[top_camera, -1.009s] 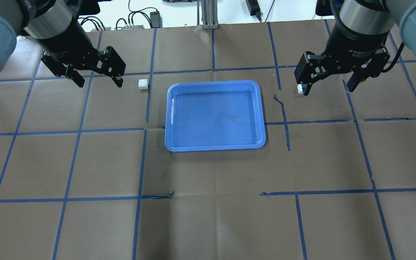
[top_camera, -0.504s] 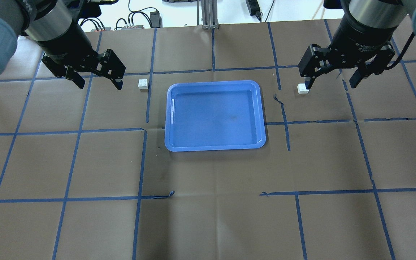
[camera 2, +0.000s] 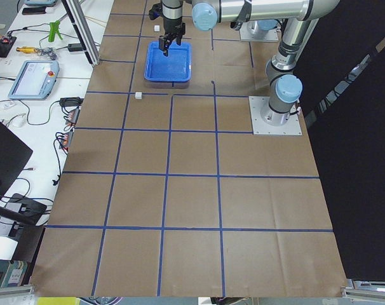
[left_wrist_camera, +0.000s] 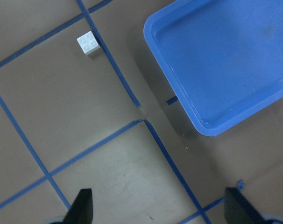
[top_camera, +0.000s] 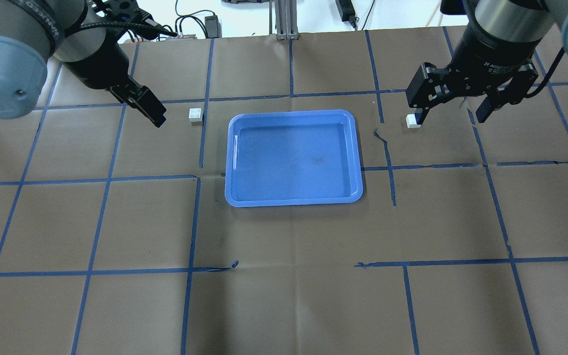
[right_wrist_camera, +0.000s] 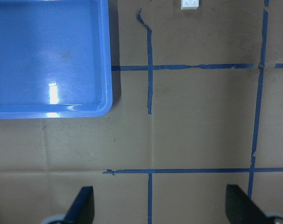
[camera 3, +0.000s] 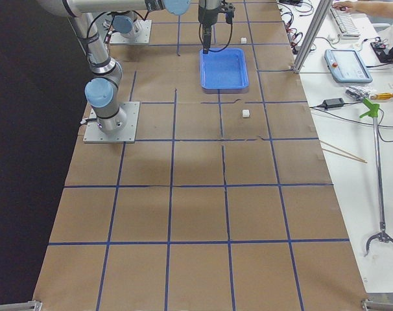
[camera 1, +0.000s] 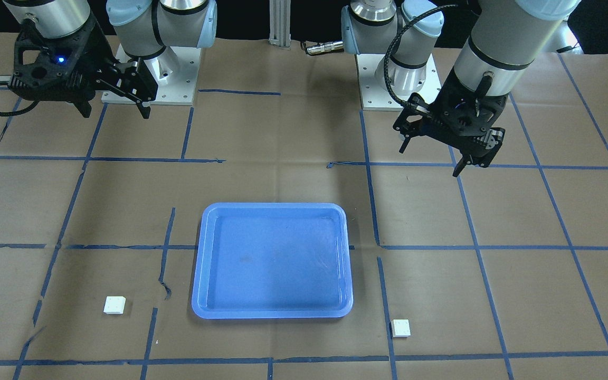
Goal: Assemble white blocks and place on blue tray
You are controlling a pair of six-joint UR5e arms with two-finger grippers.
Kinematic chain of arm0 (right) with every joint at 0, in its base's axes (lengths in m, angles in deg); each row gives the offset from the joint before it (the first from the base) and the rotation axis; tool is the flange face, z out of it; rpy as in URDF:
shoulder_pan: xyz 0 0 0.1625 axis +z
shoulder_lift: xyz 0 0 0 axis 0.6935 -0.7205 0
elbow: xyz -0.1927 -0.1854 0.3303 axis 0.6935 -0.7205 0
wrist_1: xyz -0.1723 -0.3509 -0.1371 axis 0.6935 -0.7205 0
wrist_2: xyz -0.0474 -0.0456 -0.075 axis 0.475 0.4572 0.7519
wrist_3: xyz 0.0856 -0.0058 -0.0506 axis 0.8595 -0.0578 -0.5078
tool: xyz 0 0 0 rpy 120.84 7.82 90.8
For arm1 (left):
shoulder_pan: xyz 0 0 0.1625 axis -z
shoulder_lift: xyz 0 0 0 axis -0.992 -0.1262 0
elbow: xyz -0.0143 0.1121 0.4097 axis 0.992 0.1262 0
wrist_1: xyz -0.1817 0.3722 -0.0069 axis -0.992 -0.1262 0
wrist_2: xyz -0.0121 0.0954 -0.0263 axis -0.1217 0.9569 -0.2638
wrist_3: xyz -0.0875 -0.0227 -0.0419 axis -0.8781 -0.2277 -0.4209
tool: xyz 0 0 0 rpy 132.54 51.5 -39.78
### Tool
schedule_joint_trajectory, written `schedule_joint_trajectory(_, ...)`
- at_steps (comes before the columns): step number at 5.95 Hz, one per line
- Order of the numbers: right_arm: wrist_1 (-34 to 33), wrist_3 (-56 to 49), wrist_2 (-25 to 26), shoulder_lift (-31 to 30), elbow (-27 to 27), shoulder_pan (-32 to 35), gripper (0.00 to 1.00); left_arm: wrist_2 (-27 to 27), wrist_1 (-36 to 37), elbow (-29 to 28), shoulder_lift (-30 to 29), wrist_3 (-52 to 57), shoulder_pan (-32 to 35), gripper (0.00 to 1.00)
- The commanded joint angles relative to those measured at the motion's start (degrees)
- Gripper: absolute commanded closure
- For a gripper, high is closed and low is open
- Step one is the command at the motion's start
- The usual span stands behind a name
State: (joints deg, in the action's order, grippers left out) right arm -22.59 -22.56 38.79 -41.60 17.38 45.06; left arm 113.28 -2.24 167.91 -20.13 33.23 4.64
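From across the table we see the left gripper [camera 1: 430, 158] hanging over the brown-papered table [camera 1: 283, 132] with its fingers spread and nothing between them. The right gripper [camera 1: 117, 113] is likewise spread and empty. Both are on the robot's side of the blue tray [camera 1: 201, 264]. The left-side white block [camera 1: 401, 328] and the right-side white block [camera 1: 114, 305] lie flat on the paper, studs up, off opposite corners of the tray's far edge, each apart from the rim. From overhead, the left gripper is turned so that we make out only one dark finger, pointing toward the left-side white block but short of it. The right gripper's spread fingers hang by the right-side white block, one tip overlapping its edge in this view. The tray holds nothing. In the two side views the grippers and blocks are too small for us to judge. The left wrist camera shows two fingertips wide apart at the bottom, the block at upper left beside a tape line and a tray corner at upper right. The right wrist camera shows its tips equally wide, its block cut by the top edge and the tray at upper left.
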Motion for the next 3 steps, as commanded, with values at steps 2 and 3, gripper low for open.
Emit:
schedule_joint_trajectory(2,-2.44,-30.21,0.48,0.67,0.09,-0.55,0.00,-0.13,8.87,0.85,-11.33,24.80,-0.11,0.01)
schedule_joint_trajectory(3,-6.20,-43.65,0.57,2.85,0.18,-0.73,0.00,-0.31,9.66,0.76,-15.12,29.71,-0.20,0.01)
